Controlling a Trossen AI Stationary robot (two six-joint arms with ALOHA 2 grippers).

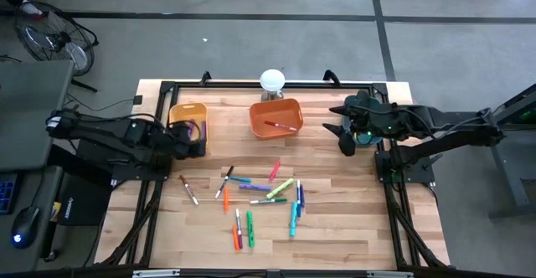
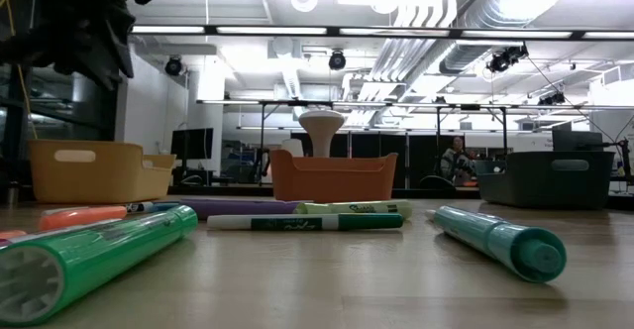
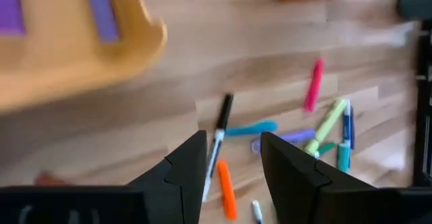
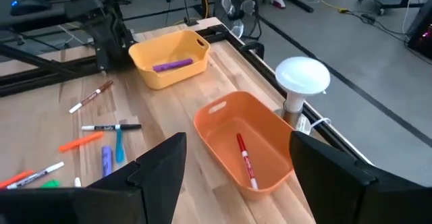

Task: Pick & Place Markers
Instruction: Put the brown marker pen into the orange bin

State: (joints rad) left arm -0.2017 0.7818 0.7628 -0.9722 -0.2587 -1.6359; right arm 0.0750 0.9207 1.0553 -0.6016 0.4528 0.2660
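Several markers [image 1: 260, 196] in many colours lie flat in a loose scatter at the middle of the wooden table. My left gripper [image 3: 233, 143] hovers open beside the near edge of the yellow bin [image 1: 188, 115], above the table and left of the scatter, with nothing between its fingers. Two purple markers lie in the yellow bin and a red one [image 4: 246, 160] in the orange bin [image 4: 223, 123]. My right gripper [image 4: 237, 140] hangs open and high at the table's right, right of the orange bin, holding nothing.
A white mushroom-shaped object [image 1: 272, 81] stands at the far edge behind the orange bin. A dark teal bin [image 2: 555, 178] sits at the right under my right arm. A black frame [image 1: 167, 90] runs round the table. Bare wood lies near the front edge.
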